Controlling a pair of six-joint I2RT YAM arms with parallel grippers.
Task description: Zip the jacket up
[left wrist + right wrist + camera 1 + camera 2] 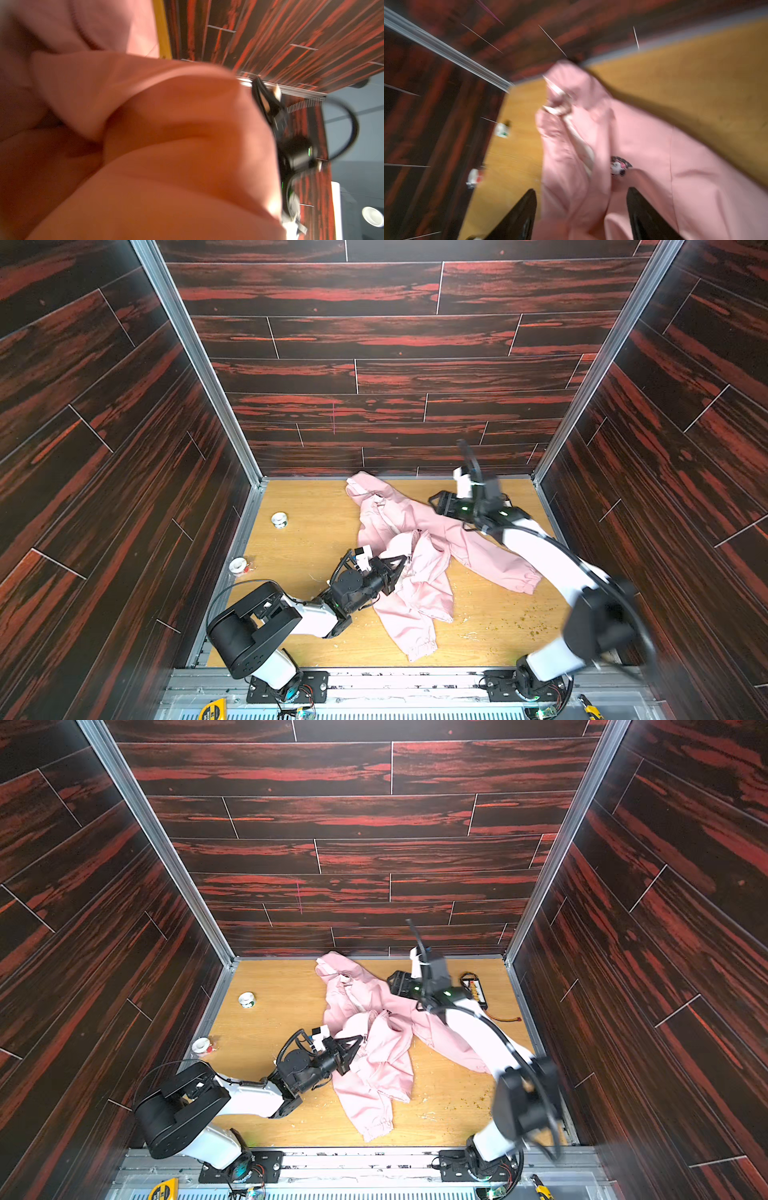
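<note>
Left gripper (402, 562) clamps a fold of the jacket (419, 601). Right gripper (581, 189), jaws apart, hangs over it. White rolls (279, 519) lie well apart from both.

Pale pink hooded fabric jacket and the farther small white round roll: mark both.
Jacket (478, 551): in a top view, on its outstretched sleeve.
White roll (279, 519): in a top view, on its top face.

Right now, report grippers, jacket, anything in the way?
Left gripper shut on jacket. Right gripper open above it, empty. Jacket crumpled, front open. Two tubs apart at left.
</note>
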